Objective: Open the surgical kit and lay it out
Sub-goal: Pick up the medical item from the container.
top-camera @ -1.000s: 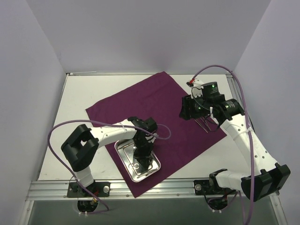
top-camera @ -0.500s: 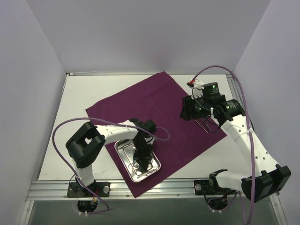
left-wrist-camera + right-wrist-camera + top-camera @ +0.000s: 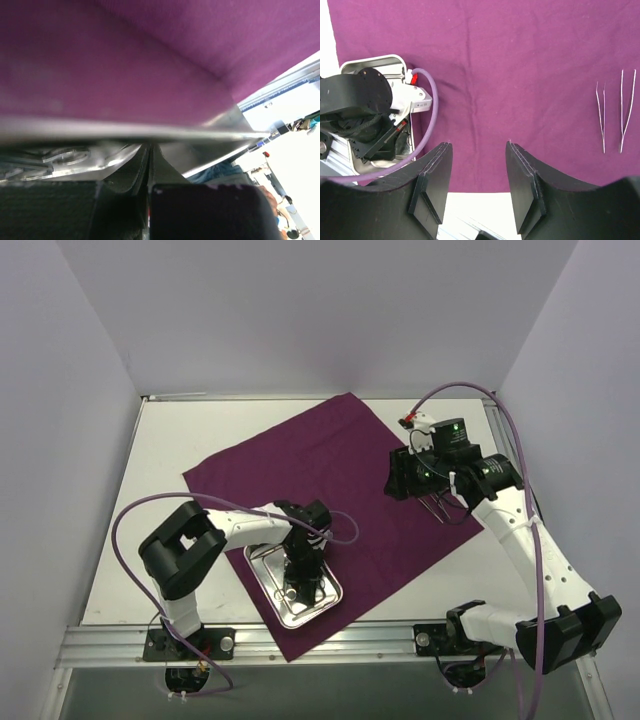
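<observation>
**rigwatcher:** Anyone able to read a label on this thing? The closest I get is a green light (image 3: pixel 455 425) on the right wrist. Any lettering is too small to make out.

**benchmonkey:** Same, nothing legible. Versus 1 second back, the left arm (image 3: pixel 235 525) has crept its elbow a touch toward 3 o'clock and its wrist has dipped slightly toward 6. Cloth, tray and the right arm (image 3: pixel 520 530) sit where they were.

**rigwatcher:** So where's the kit?

**benchmonkey:** The maroon cloth wrap (image 3: pixel 340 455) is spread flat like a diamond on the white table (image 3: pixel 170 440). The steel tray (image 3: pixel 318 602) sits on the cloth's 6 o'clock corner with the ring-handled instruments (image 3: pixel 288 593) inside it (the left wrist view shows 1 ring handle (image 3: pixel 70 157) just at 9 o'clock of the fingertips). 2 tweezers (image 3: pixel 602 117) lie side by side on the cloth near its 3 o'clock corner.

**rigwatcher:** And the arms?

**benchmonkey:** The left one folds out to an elbow at 9 o'clock of the tray, then the forearm reaches across and the wrist points down into the tray. The left gripper (image 3: pixel 298 578) has its fingers pressed together with only a hairline seam, and I can't see anything pinched in there. The right arm stretches up the table's 3 o'clock side with the wrist bent toward 9. The right gripper (image 3: pixel 478 150) hangs over the cloth with its jaws apart and only purple fabric and white table showing between them, the tweezers off at its 3 o'clock.
</observation>
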